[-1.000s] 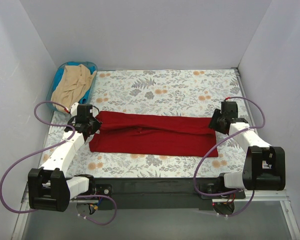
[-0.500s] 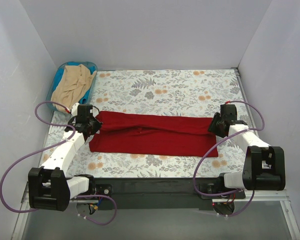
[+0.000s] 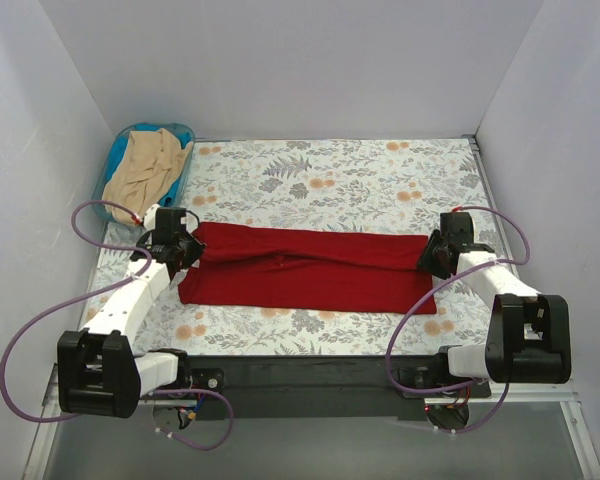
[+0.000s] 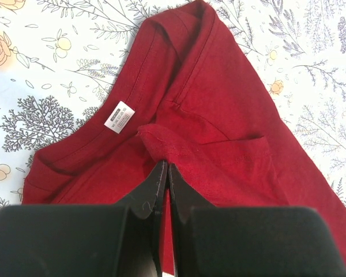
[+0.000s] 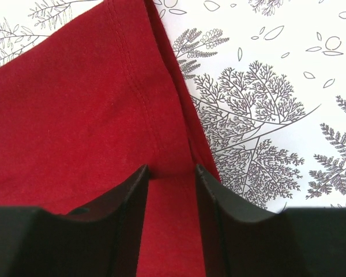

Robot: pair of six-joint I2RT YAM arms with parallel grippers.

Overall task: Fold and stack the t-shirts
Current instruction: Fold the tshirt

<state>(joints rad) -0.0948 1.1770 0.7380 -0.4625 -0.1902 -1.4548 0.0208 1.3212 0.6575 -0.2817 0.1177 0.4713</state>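
The dark red t-shirt (image 3: 300,270) lies folded into a long band across the near half of the table. My left gripper (image 3: 187,250) is at its left end. In the left wrist view it (image 4: 165,165) is shut on a raised fold of the dark red t-shirt (image 4: 219,104) beside the white neck label (image 4: 120,117). My right gripper (image 3: 430,256) is at the right end. In the right wrist view it (image 5: 171,168) is open, its jaws astride the stitched hem of the dark red t-shirt (image 5: 75,115), with cloth lying flat between them. The beige t-shirt (image 3: 150,165) lies crumpled in the basket.
A blue plastic basket (image 3: 186,131) stands at the table's far left corner. The floral tablecloth (image 3: 340,180) covers the table. White walls close in on three sides. Purple cables loop from both arms.
The right gripper has come down and in onto the shirt's right end, and its jaws have narrowed slightly. The left gripper keeps its pinch and has barely moved.
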